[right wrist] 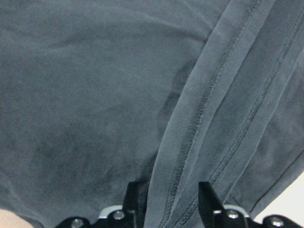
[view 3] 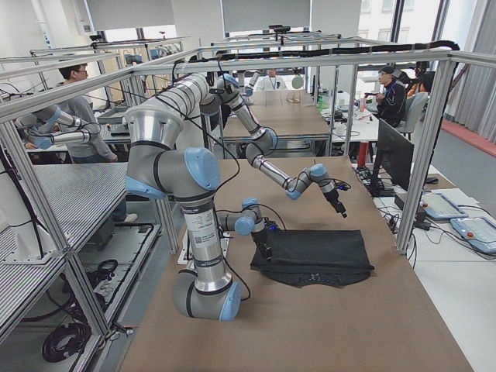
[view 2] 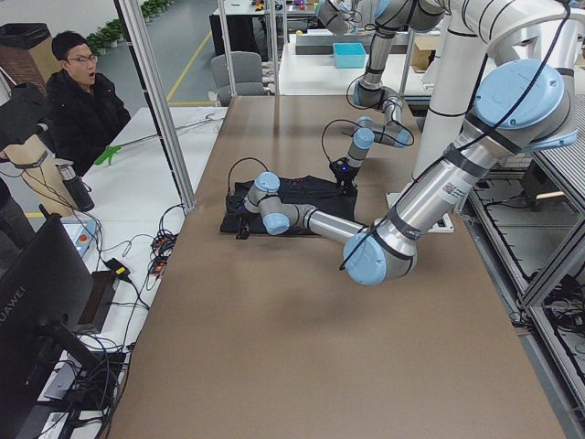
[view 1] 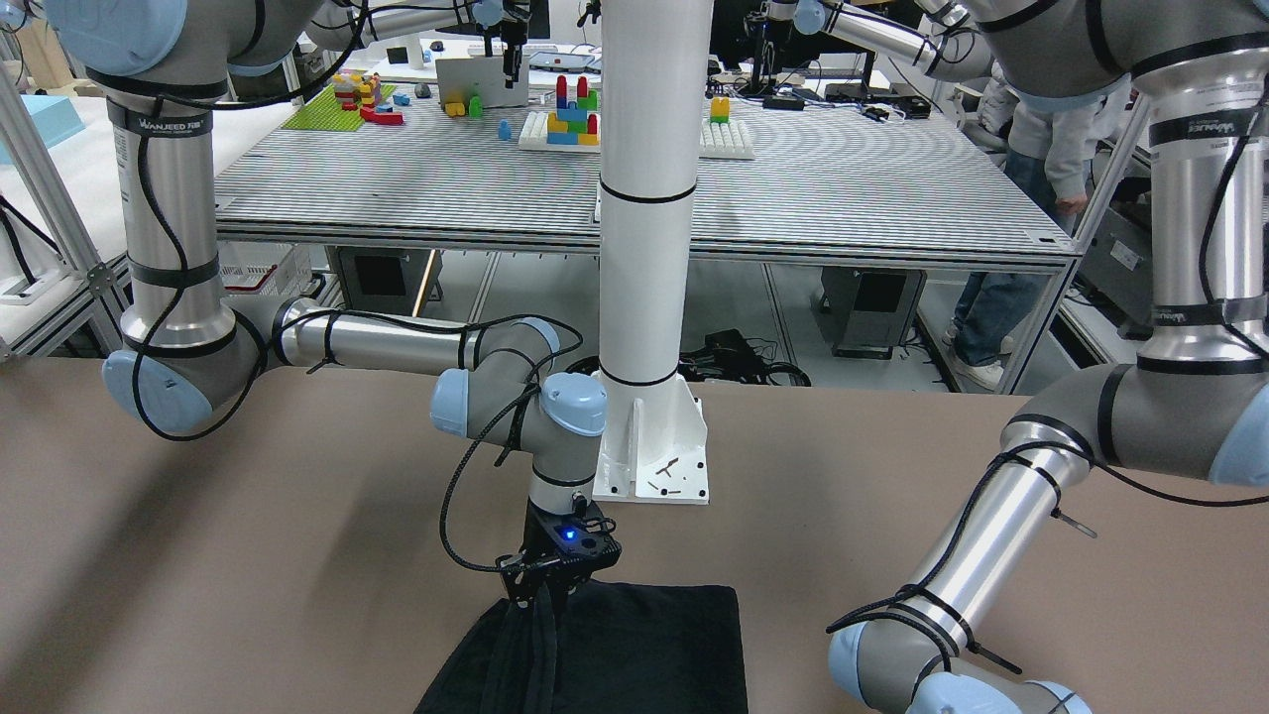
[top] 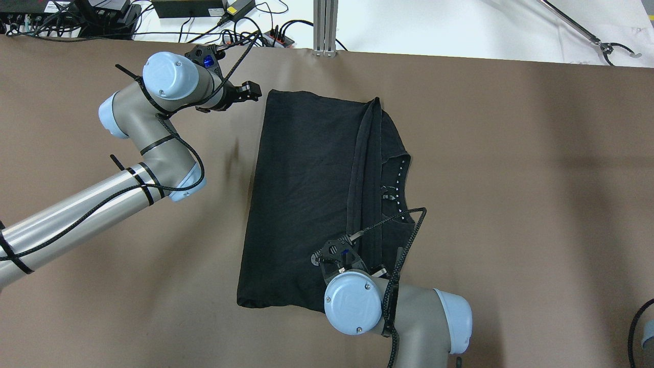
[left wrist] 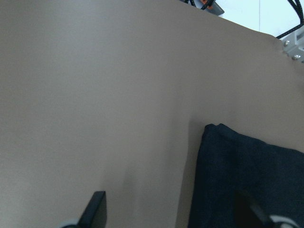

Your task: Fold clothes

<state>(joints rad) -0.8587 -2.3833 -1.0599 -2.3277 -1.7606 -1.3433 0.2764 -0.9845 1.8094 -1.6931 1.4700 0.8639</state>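
Overhead exterior: seems mid-fold; thin black fabric garment (top: 301, 194) with right gripper (right wrist: 171, 190) closing on it, left gripper (top: 249, 92) spread upper left; likely needs laying over.

- Garment (top: 301, 194): plain black all over, with small white dots at the neckline.
- Table (top: 511, 153): flat brown, no pattern.
- Left arm (top: 76, 209) and right arm (top: 419, 312): silver tubes, grey joints, pale blue caps, black cables.
- Pillar (view 1: 649, 198): white with thin black rings.
- Back table (view 1: 843, 178): fine grey-and-white stripes.
- Blocks (view 1: 570, 114): red, blue, yellow, green.
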